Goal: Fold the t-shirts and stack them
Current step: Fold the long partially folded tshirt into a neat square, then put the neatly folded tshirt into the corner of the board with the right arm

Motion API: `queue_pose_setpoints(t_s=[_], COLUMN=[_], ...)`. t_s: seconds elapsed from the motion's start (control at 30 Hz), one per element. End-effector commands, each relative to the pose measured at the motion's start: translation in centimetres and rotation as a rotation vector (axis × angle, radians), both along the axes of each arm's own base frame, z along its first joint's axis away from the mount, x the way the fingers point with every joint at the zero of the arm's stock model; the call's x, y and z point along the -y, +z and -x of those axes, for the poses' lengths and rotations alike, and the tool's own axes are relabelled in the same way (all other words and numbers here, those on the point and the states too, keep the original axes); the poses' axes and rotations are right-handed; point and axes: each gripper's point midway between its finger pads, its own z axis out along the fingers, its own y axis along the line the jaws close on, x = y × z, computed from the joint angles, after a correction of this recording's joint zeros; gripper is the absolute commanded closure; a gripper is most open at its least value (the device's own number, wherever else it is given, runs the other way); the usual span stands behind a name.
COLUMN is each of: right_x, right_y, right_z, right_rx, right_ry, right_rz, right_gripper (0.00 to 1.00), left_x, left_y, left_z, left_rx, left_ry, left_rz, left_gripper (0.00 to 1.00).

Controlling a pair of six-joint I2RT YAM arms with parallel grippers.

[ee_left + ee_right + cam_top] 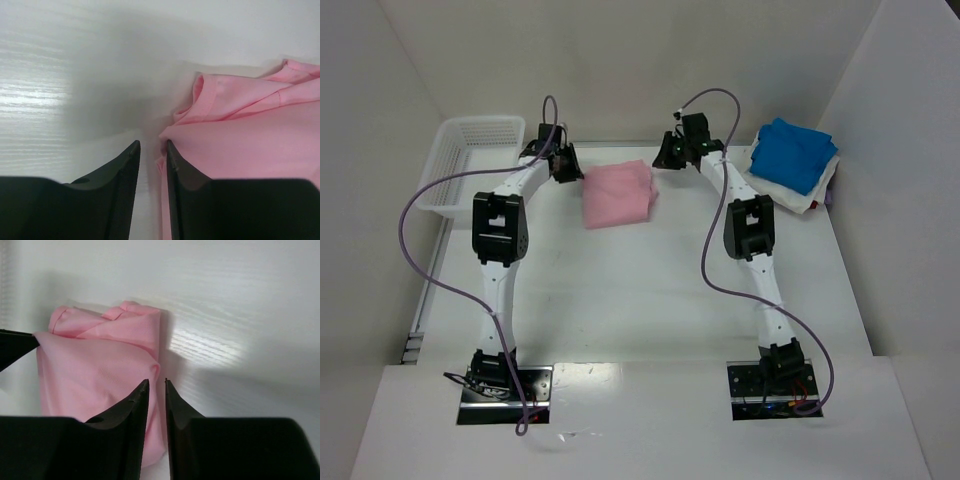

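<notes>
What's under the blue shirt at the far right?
A white t-shirt lies under the blue t-shirt, showing along its near edge. Anything beneath that is covered.

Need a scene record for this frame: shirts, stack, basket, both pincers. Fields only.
pink t-shirt: folded, flat on the table, between the two pincers
blue t-shirt: folded, on top of the white t-shirt, far right
basket: white mesh, far left
left pincer: jaws slightly parted, at the pink shirt's left edge, nothing between them
right pincer: jaws slightly parted, over the pink shirt's right edge
stack: two shirts; pink not yet added
</notes>
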Motion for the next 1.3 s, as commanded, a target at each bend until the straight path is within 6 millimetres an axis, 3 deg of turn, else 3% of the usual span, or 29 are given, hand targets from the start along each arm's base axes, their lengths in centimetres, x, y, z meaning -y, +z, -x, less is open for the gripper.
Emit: queue_pose_setpoints(t_s=[0.0,0.13,0.2,0.33,0.43,0.63,0.93,1.1,1.27], right_x=[1.3,1.1,1.0,0.1,-0.8,-1.0,-2.5,-5.1,-6.4], right_y=[6.4,7.1,5.9,3.0,2.7,2.1,2.4,2.7,1.6], right_z=[-1.5,-0.1,1.4,4.7,6.6,8.1,7.5,7.6,7.7], right_rx=[0.124,0.109,0.059,-0.043,-0.078,-0.106,-0.087,-0.081,-0.094], right_ry=[-0.024,0.028,0.060,0.134,0.171,0.186,0.149,0.155,0.150], right_rz=[-0.014,-0.005,-0.006,-0.067,-0.146,-0.175,-0.177,-0.166,-0.156], right_gripper=[0.73,0.55,0.43,0.32,0.26,0.13,0.11,0.11,0.11], left_x=[1.2,2.0,2.2,2.6,2.9,2.9,2.7,2.6,2.5], left_y=[2.9,5.5,6.7,7.8,8.4,8.8,8.5,8.5,9.1], left_z=[-1.1,-0.2,0.6,3.0,4.7,7.3,9.6,10.3,10.9], left_rx=[0.075,0.102,0.115,0.105,0.102,0.082,0.063,0.058,0.067], left_ry=[-0.071,-0.138,-0.172,-0.205,-0.229,-0.241,-0.243,-0.243,-0.249], left_rz=[0.026,0.044,0.045,0.072,0.084,0.097,0.099,0.100,0.093], left_gripper=[0.59,0.42,0.37,0.21,0.18,0.15,0.14,0.14,0.12])
